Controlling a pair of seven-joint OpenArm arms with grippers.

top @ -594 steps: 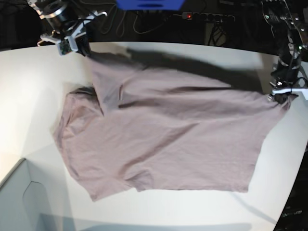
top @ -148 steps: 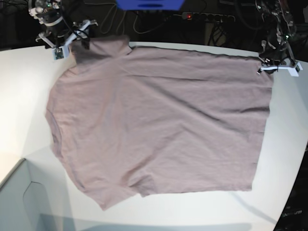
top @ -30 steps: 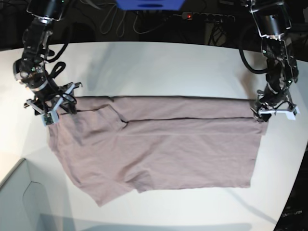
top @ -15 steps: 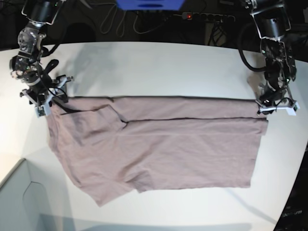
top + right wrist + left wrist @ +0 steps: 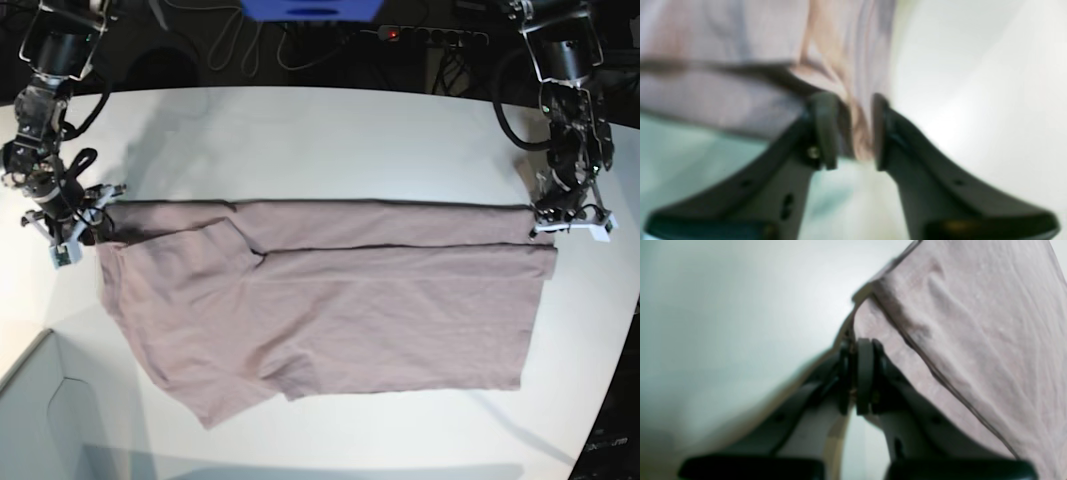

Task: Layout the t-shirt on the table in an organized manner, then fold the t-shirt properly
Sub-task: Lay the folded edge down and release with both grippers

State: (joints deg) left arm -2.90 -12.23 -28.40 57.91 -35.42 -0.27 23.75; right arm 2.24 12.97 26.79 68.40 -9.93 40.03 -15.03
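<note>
- Mauve cotton fills the right half of the left wrist view: the t-shirt [image 5: 973, 340] lies there in two layers with a dark seam line running diagonally across it, on the white worktop [image 5: 723, 323]. The left gripper [image 5: 858, 380] has its jaws pressed together with no gap visible between the dark pads. The cloth edge sits right at the tips; blur prevents confirming whether fabric is caught between them.
- Right wrist view, heavily blurred: the right gripper [image 5: 848, 130] has its jaws a little apart, with a bunched ridge of the t-shirt [image 5: 740, 66] between the two fingers. The jaws are closing on that cloth. White worktop [image 5: 973, 83] shows to the right of the fabric.
- Base view: the t-shirt [image 5: 330, 300] lies on the worktop [image 5: 330, 140], its far part folded over toward the near edge, giving a straight fold line across the middle of the worktop. One short sleeve points toward the near left corner. The right gripper [image 5: 70, 222] sits at the left end of the fold line, at the shirt's corner near the worktop's left edge. The left gripper [image 5: 560, 218] sits at the right end of the fold line, close to the worktop's right edge, touching the cloth corner.
- A pale grey box corner [image 5: 40, 420] occupies the near left corner of the base view.
</note>
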